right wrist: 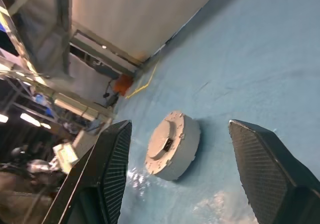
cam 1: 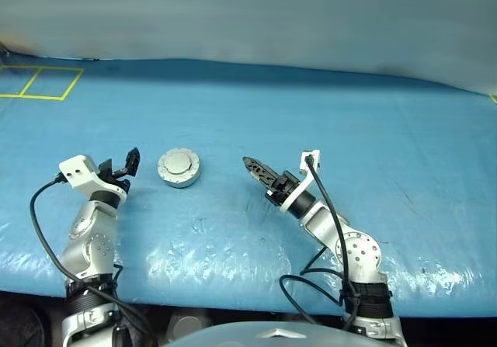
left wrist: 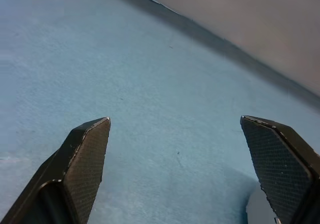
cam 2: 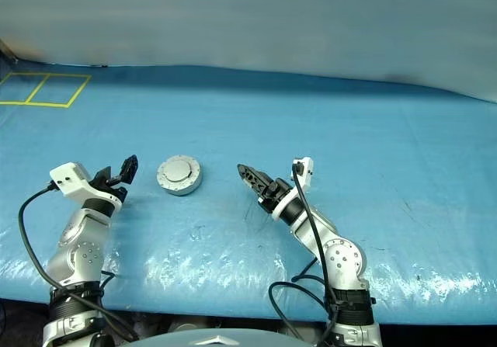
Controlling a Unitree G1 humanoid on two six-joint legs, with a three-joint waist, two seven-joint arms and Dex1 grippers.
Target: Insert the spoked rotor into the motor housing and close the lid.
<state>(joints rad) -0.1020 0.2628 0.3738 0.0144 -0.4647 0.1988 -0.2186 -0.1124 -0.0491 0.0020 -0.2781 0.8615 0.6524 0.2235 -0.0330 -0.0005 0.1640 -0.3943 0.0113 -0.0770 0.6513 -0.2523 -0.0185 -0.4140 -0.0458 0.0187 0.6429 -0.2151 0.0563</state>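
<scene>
Small round silver motor housing point(cam 1: 179, 168) with smooth lid point(cam 1: 179, 162) shut, flat on blue desk point(cam 1: 349, 130), between both hands. Lies just right of left hand point(cam 1: 129, 166), fingers wide apart, empty. Farther from right hand point(cam 1: 255, 169), fingers apart, empty. No long axis.

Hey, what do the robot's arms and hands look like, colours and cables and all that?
Both arms are silver-grey metal with rounded joint housings and black segments near their bases. A white ring collars each wrist, with a white block mounted there. Loose black cables loop along both arms. The left hand and right hand each have two black fingers, wedge-shaped, with fine cross-hatched pads.
</scene>
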